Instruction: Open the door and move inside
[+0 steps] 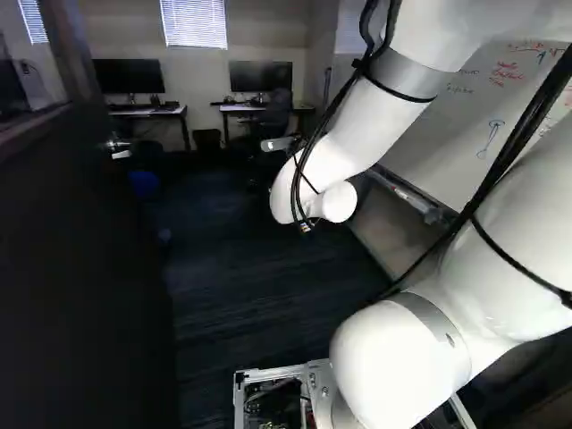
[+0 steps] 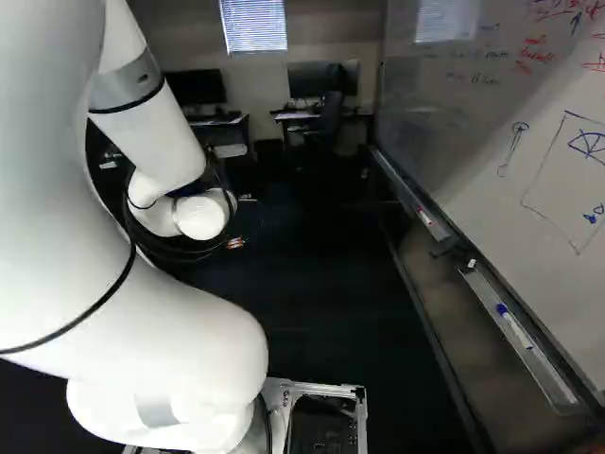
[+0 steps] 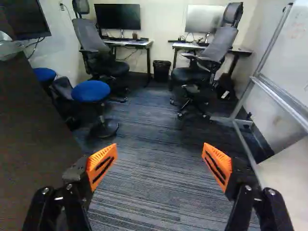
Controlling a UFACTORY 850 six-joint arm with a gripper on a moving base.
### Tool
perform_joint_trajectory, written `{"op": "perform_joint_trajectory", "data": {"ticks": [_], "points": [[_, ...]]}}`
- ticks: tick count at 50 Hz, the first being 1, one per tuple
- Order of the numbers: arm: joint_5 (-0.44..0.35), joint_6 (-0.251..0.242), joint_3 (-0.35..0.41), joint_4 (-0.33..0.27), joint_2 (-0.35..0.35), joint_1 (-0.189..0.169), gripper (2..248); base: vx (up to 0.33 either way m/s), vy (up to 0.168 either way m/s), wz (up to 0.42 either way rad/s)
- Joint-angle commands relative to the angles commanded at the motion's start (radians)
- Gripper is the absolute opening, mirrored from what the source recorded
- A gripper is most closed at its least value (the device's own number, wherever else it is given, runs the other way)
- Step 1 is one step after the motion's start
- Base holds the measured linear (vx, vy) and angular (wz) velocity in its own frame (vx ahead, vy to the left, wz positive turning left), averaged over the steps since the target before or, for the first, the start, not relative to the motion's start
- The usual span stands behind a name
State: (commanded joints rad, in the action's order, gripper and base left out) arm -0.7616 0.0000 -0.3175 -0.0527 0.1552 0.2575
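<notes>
My claw gapes wide, empty. My left base view shows the door; only my right shows the blue-capped marker on the tray.

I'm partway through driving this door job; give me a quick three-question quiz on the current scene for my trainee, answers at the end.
1. True or false: the end effector stands open, gripping nothing.
2. What stands between the two desks in the wrist view?
a) a stool
b) a bin
c) a whiteboard
3. Fill in: in the left base view, the dark door stands at the ____ side.

Key: 1 true; 2 b; 3 left
</notes>
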Motion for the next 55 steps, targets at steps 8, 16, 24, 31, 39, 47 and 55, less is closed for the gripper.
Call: {"op": "perform_joint_trajectory", "data": {"ticks": [8,16,24,31,39,47,55], "points": [[0.000,0.000,0.000,0.000,0.000,0.000,247,0.134,0.023,0.089],[0.000,0.000,0.000,0.000,0.000,0.000,247,0.131,0.007,0.006],[0.000,0.000,0.000,0.000,0.000,0.000,247,0.130,0.008,0.004],[0.000,0.000,0.000,0.000,0.000,0.000,247,0.134,0.005,-0.001],[0.000,0.000,0.000,0.000,0.000,0.000,247,0.135,0.004,0.001],[0.000,0.000,0.000,0.000,0.000,0.000,247,0.126,-0.001,0.015],[0.000,0.000,0.000,0.000,0.000,0.000,247,0.116,0.000,0.010]]}}
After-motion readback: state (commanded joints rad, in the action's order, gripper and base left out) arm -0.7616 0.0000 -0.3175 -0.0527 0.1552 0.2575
